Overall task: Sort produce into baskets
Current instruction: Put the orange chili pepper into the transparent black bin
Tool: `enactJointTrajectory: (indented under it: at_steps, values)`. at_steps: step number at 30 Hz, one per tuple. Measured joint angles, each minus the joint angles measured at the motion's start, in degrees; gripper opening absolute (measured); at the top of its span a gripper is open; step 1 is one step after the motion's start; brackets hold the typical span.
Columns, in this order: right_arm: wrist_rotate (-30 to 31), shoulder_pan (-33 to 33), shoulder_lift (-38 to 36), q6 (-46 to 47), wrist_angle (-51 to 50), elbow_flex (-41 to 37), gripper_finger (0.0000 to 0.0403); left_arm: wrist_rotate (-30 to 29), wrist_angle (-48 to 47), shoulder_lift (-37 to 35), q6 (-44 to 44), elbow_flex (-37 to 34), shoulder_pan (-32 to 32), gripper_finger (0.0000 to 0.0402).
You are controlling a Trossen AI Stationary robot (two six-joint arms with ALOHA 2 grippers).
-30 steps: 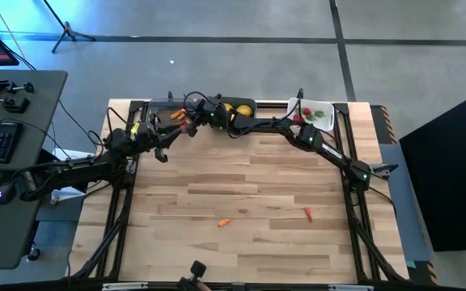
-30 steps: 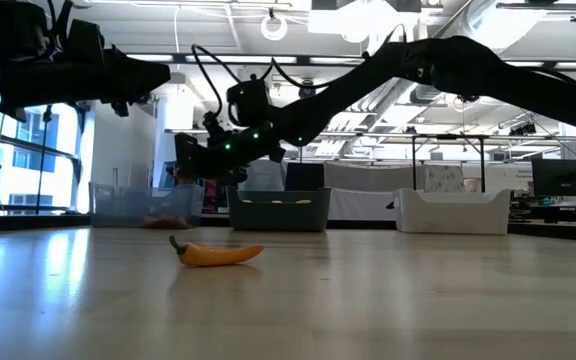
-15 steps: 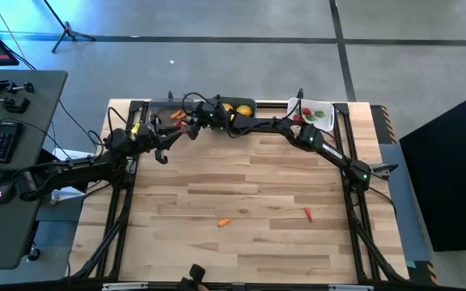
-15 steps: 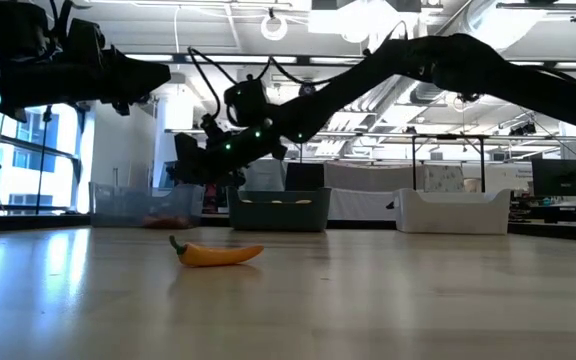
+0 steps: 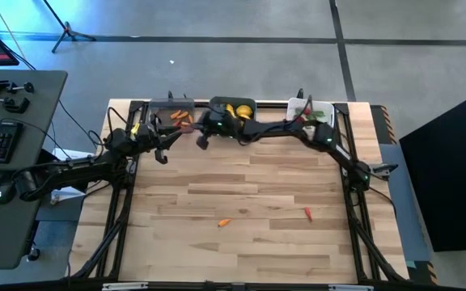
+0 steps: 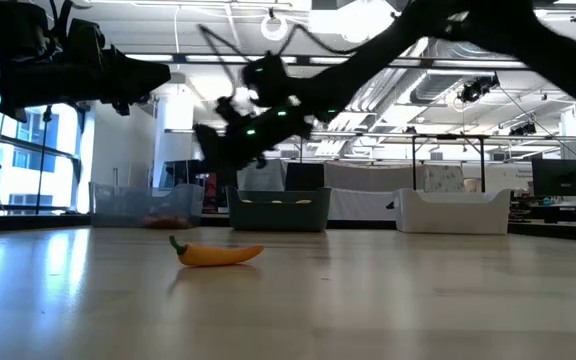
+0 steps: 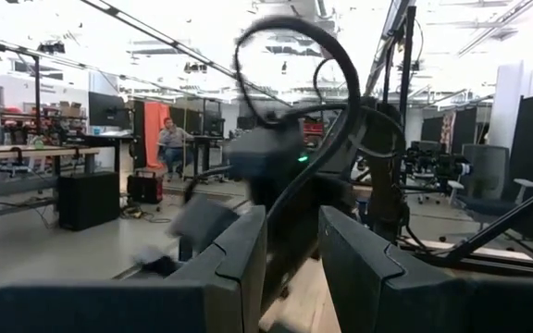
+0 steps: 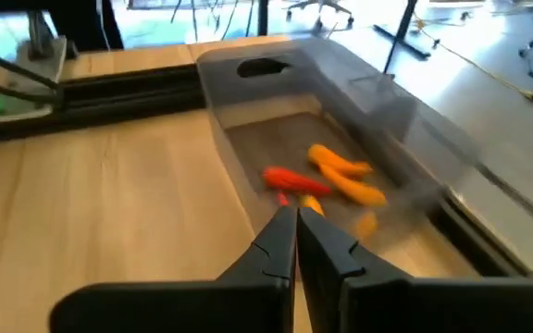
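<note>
High view: right tool [image 5: 201, 142] at far edge, near the clear bin [image 5: 171, 115]; orange chili pepper and red piece [image 5: 307, 213] lie loose mid-tabletop, well nearer.
Right wrist view: its fingers pinched shut, empty.
Left tool [image 5: 162, 155]: part open, empty.

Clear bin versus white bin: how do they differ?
The clear bin is see-through and holds orange and red pieces; the white bin is opaque and holds red and green bits. The clear bin sits left of the dark bin, the white bin right. Both are rounded rectangles of like size.
</note>
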Motion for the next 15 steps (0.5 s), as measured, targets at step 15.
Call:
enactJointTrajectory:
  at_steps: [15]
  values:
    - [14.2,11.5,-37.2,23.9,-6.5,-45.4,0.0,-0.2,-3.2,0.0,2.1,0.0,0.0,0.0087]
